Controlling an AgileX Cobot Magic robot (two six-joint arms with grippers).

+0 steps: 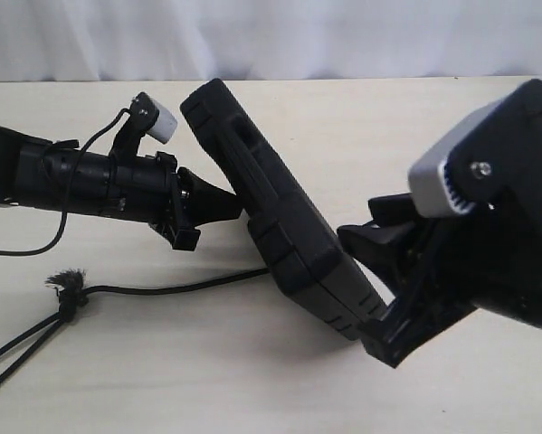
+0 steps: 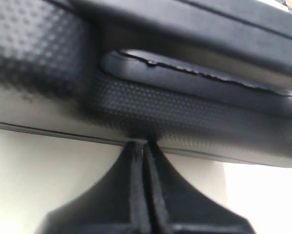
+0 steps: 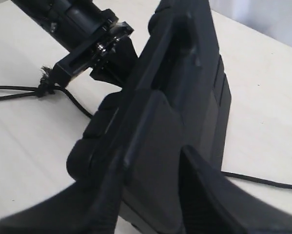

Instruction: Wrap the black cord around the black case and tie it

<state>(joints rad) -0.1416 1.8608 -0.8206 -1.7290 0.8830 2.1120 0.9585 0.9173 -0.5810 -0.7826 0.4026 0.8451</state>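
The black case (image 1: 280, 208) stood tilted on edge over the black cord (image 1: 162, 287) on the tabletop (image 1: 252, 380), your left fingers (image 1: 218, 204) together, propping it. Your right fingers (image 1: 379, 246) were beside its right end. I could not tell if they clamped it, so it might topple.

On the pale table (image 1: 361, 117) lies the black cord (image 1: 162, 289); the tilted black case (image 1: 280, 208) seemingly rests on edge.
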